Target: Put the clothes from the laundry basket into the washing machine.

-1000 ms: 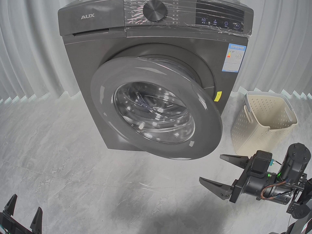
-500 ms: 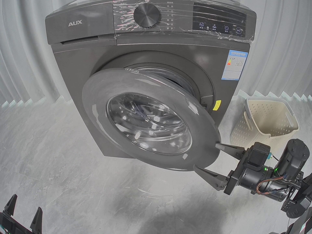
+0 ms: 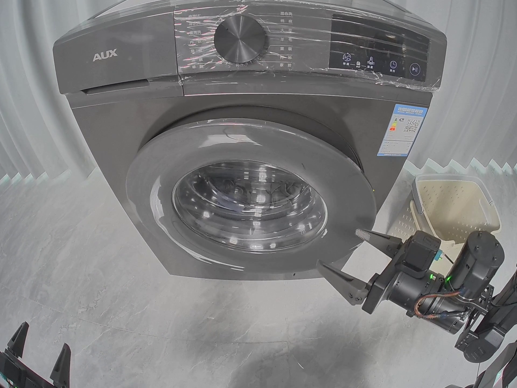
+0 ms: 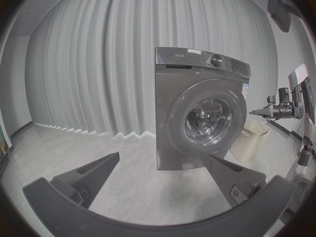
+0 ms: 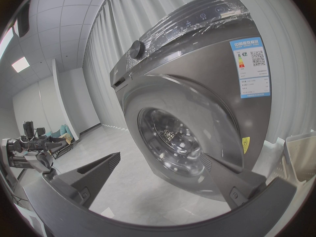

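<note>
Left gripper (image 3: 43, 336), lower left corner of the head view: jaws spread, holding nothing. Right gripper (image 3: 341, 250), lower right: jaws spread, empty, upper fingertip at the lower right rim of the door (image 3: 161, 189); contact cannot be confirmed. The door sits flush or nearly flush on the washing machine (image 3: 107, 114). Clothes (image 4: 197, 124) show dark behind the glass. The laundry basket (image 3: 455, 211), at right, looks empty. Judgement: loading done; latching unconfirmed. Open floor (image 3: 107, 297) lies left; the basket crowds the right arm.
</note>
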You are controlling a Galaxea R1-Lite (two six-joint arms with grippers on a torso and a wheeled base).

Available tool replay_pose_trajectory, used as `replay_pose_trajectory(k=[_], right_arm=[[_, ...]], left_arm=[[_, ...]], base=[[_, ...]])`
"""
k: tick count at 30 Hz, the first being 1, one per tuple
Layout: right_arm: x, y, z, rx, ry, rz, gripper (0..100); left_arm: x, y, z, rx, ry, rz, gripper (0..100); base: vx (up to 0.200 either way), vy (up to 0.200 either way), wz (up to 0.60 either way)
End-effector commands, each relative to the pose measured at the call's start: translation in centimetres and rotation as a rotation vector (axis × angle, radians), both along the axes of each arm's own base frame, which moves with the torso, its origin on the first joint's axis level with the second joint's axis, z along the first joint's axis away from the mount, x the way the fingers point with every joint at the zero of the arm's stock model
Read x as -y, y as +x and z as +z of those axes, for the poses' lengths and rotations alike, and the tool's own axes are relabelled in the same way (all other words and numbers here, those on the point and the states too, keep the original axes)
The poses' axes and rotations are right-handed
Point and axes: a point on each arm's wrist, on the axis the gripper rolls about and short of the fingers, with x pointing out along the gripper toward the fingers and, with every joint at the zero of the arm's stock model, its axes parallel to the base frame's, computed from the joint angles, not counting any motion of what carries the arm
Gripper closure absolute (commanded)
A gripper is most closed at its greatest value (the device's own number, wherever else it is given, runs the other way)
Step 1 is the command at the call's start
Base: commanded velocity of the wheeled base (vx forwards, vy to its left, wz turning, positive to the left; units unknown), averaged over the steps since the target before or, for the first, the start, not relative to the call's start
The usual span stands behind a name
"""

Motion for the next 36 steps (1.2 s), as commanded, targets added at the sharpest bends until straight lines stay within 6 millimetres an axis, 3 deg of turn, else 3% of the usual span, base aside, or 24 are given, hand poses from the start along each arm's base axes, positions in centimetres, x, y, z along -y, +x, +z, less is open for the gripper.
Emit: replay_pose_trajectory(k=[1, 6, 12, 18, 28, 36], right_arm=[[0.2, -1.4, -1.5, -0.06, -0.053, 0.041, 0], [0.2, -3.3, -2.6, -0.11, -0.1, 0.109, 0], [-0.1, -3.4, -2.5, -0.104, -0.093, 0.129, 0], [-0.9, -2.6, -1.6, -0.068, -0.056, 0.124, 0], [-2.7, 0.2, 2.3, 0.079, 0.088, 0.028, 0], [-2.6, 0.8, 3.1, 0.106, 0.116, -0.001, 0]], left_arm=[[0.0, 0.0, -0.5, 0.0, 0.0, 0.0, 0], [0.0, 0.0, -0.5, 0.0, -0.002, 0.0, 0], [0.0, 0.0, -0.5, 0.0, -0.003, 0.0, 0], [0.0, 0.0, -0.5, 0.0, -0.005, 0.002, 0], [0.0, 0.0, -0.5, 0.0, -0.005, 0.0, 0], [0.0, 0.0, -0.5, 0.0, -0.005, 0.0, 0]], base=[[0.0, 0.0, 0.0], [0.12, 0.0, 0.0], [0.2, 0.0, 0.0], [0.2, 0.0, 0.0], [0.0, 0.0, 0.0], [0.0, 0.0, 0.0]])
